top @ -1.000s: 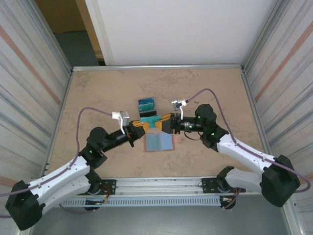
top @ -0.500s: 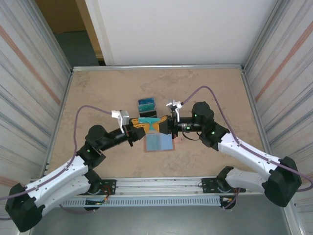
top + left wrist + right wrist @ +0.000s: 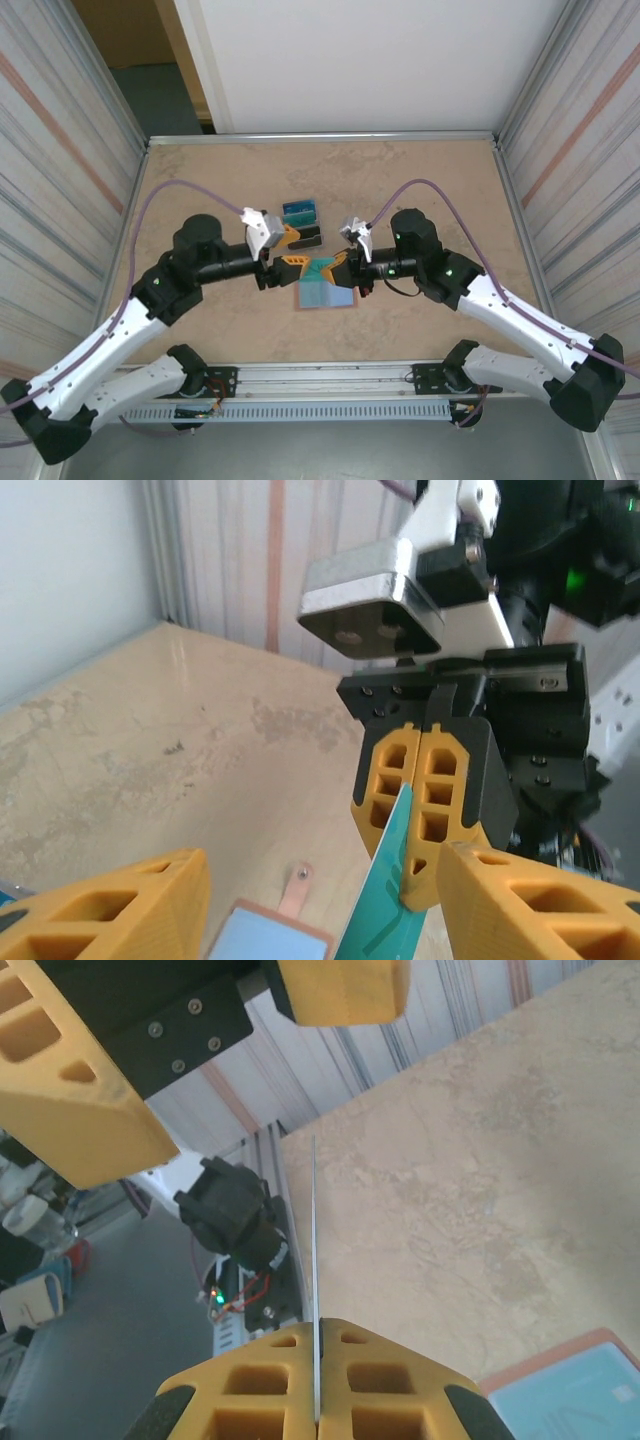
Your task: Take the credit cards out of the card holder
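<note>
My right gripper (image 3: 337, 268) is shut on a teal-green credit card (image 3: 321, 269), holding it in the air by one end above the card holder (image 3: 326, 294). The card holder is a salmon-pink wallet lying open on the table, blue-grey inside up. In the left wrist view the right gripper (image 3: 428, 780) pinches the credit card (image 3: 395, 910) over the card holder (image 3: 268, 938) and its snap tab (image 3: 297, 889). My left gripper (image 3: 291, 249) stands open just left of the card, its fingers (image 3: 110, 910) apart and touching nothing. In the right wrist view the credit card (image 3: 315, 1250) shows edge-on between my right gripper's (image 3: 318, 1345) jaws.
A dark card rack holding teal and blue (image 3: 298, 211) cards stands behind the grippers, with empty black slots at its front. The tan table (image 3: 200, 190) is walled left and right by ribbed panels. The two grippers face each other closely at mid-table.
The left gripper opened, let go of the card and rose slightly. The right gripper shut on the card and now holds it alone.
</note>
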Action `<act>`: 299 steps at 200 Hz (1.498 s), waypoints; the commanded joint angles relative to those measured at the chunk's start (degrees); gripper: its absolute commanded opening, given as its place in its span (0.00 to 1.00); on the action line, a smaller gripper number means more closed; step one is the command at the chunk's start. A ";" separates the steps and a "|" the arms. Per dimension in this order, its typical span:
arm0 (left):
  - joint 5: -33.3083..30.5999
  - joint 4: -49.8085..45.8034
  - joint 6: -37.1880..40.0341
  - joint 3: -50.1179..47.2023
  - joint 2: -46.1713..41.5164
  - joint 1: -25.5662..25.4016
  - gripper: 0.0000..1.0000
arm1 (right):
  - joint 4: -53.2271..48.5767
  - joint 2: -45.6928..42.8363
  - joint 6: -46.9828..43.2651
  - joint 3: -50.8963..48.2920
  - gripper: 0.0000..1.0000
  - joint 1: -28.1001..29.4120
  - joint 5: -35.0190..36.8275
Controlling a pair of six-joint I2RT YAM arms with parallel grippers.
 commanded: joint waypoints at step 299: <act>4.62 1.52 37.01 10.90 34.47 18.64 0.00 | -8.68 -2.45 6.48 2.63 0.99 -6.47 16.53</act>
